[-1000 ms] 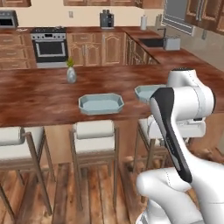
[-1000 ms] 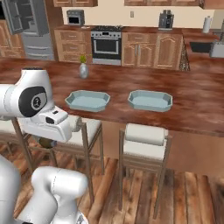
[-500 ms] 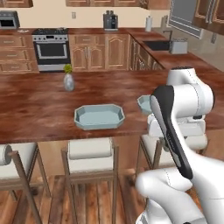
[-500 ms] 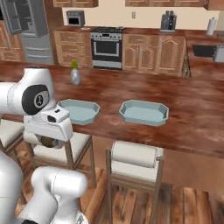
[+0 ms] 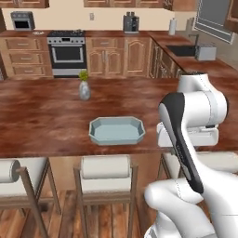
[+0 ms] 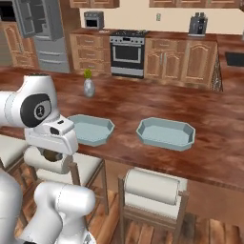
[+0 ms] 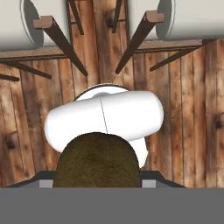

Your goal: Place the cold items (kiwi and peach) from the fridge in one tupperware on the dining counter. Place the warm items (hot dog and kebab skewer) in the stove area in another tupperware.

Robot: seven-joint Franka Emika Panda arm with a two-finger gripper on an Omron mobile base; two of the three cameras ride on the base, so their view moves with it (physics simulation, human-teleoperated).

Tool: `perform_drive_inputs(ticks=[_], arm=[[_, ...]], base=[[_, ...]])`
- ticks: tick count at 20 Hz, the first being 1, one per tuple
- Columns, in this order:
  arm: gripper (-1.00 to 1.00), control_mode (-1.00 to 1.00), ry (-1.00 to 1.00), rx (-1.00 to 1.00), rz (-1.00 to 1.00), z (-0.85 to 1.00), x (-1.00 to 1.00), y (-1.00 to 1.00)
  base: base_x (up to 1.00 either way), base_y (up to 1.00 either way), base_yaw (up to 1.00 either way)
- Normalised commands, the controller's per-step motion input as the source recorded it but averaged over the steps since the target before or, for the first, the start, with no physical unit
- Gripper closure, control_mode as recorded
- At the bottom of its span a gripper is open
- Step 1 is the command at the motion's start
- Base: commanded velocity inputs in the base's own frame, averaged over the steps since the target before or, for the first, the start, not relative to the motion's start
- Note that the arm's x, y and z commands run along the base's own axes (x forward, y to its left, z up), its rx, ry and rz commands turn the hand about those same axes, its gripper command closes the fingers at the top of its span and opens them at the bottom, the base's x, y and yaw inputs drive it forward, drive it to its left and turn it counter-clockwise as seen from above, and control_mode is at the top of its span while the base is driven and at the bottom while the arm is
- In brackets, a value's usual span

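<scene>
In the hand view a dark olive-brown kiwi [image 7: 97, 159] sits between my fingers, with my gripper [image 7: 97, 181] shut on it and pointing down at the wood floor. My hand [image 6: 50, 152] hangs low in front of the dining counter [image 6: 214, 143], near its front edge. Two pale blue tupperware trays stand empty on the counter, a left tupperware [image 6: 90, 129] and a right tupperware [image 6: 166, 133]. One tupperware [image 5: 116, 131] lies left of my arm. The stove [image 5: 67, 51] is at the back wall, and the fridge [image 6: 47, 43] is at the back left. Peach, hot dog and kebab skewer are out of view.
A small vase [image 5: 84, 88] with a plant stands on the counter behind the trays. Cushioned stools [image 5: 104, 169] [image 6: 155, 188] line the counter's near side, and their wooden legs [image 7: 61, 41] cross below my hand. A sink [image 5: 183, 49] sits on the right counter.
The whole picture has shifted, so the base has driven along and nearer the counter. The kiwi stays held in the gripper as before.
</scene>
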Motion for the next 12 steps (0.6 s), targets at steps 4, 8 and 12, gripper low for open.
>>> perform_drive_inputs(ticks=[4,8,12], arm=[[1.0,1.0,0.0,0.0,0.0,0.0,0.0,0.0],[1.0,1.0,0.0,0.0,0.0,0.0,0.0,0.0],[1.0,1.0,0.0,0.0,0.0,0.0,0.0,0.0]], base=[[0.63,0.0,0.28],[0.47,0.0,0.26],[0.4,0.09,0.21]])
